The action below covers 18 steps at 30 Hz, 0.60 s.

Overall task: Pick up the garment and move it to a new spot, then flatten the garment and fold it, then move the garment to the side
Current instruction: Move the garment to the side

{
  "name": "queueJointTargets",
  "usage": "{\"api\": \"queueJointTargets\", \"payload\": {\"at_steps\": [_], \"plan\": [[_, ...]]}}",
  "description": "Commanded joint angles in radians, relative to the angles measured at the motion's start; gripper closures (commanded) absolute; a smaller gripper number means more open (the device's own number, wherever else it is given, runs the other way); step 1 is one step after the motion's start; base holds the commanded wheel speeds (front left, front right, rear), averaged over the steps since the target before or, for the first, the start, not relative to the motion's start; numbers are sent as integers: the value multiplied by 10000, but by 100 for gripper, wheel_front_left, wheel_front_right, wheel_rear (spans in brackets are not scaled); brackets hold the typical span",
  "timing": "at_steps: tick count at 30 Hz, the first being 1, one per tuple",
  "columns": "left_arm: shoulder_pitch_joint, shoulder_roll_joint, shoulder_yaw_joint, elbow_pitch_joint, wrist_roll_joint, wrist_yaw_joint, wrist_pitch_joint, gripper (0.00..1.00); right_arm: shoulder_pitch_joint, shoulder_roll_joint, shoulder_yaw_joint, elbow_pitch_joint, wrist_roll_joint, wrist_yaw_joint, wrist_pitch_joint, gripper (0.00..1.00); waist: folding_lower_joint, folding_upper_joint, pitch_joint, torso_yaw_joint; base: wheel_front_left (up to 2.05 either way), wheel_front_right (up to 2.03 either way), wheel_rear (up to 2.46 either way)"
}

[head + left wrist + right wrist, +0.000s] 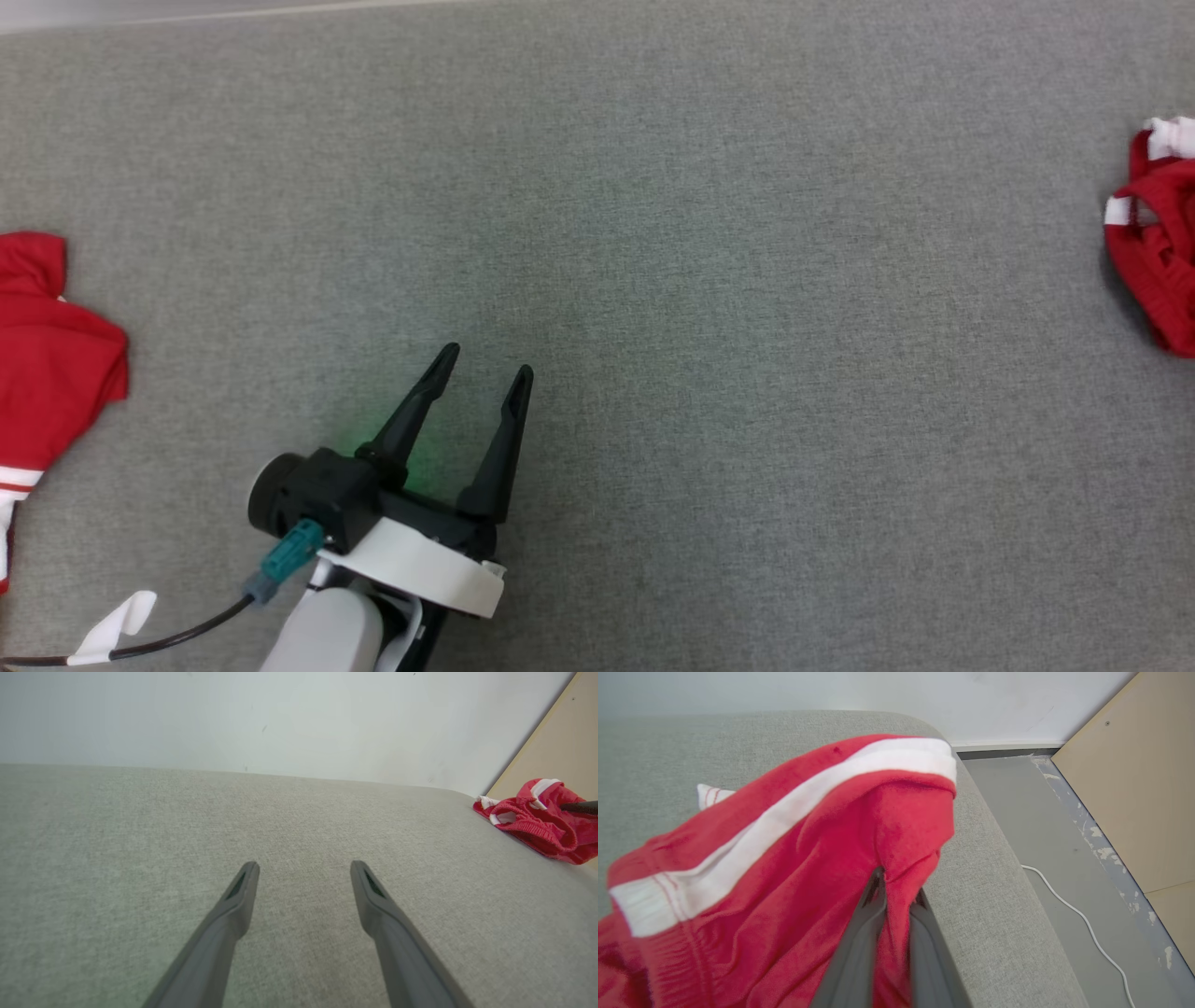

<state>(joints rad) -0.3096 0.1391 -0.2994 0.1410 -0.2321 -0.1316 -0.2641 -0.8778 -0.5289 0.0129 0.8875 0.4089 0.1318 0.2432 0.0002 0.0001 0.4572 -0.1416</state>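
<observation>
The garment (1162,243) is a crumpled red piece with white stripes at the far right edge of the grey fabric surface (653,187). In the right wrist view my right gripper (896,891) is shut on a fold of the garment (784,858), which bunches over the fingers and lifts near the surface's right edge. The left wrist view shows the garment (537,821) at far right with a dark fingertip (581,807) reaching into it. My left gripper (488,361) hovers open over bare fabric at lower centre-left, far from the garment, its fingers (243,891) spread with nothing between them.
Another red garment (51,364) with white trim lies at the left edge. Beyond the surface's rounded right edge (994,858) the grey floor carries a white cable (1083,919), and a tan board (1134,788) leans by the pale wall (280,718).
</observation>
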Motion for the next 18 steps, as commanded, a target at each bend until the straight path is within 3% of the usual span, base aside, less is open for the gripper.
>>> {"api": "queueJointTargets", "payload": {"at_steps": [1,2,3,11,18], "plan": [[-106,63,41,-30,-89,20,-2,0,-182,-42,-108,266,-187,-23,-85,94,-2,-1,-17,54,0,0,0],[-117,55,61,-24,-97,20,-2,0,-241,8,-143,473,-334,-23,-147,75,-2,-1,-68,68,0,0,0],[-116,48,86,-18,-92,20,-2,0,-332,31,-211,642,-443,-23,-262,0,-2,-1,-119,71,0,0,0],[226,-118,450,109,-132,20,-2,0,-850,224,167,633,-1066,-26,-1403,0,-2,-1,-1066,-63,0,0,0],[517,-301,1364,11,-168,135,0,0,-1340,318,-267,-446,-260,-26,-2756,0,-2,-1,-2322,50,0,0,0]]}}
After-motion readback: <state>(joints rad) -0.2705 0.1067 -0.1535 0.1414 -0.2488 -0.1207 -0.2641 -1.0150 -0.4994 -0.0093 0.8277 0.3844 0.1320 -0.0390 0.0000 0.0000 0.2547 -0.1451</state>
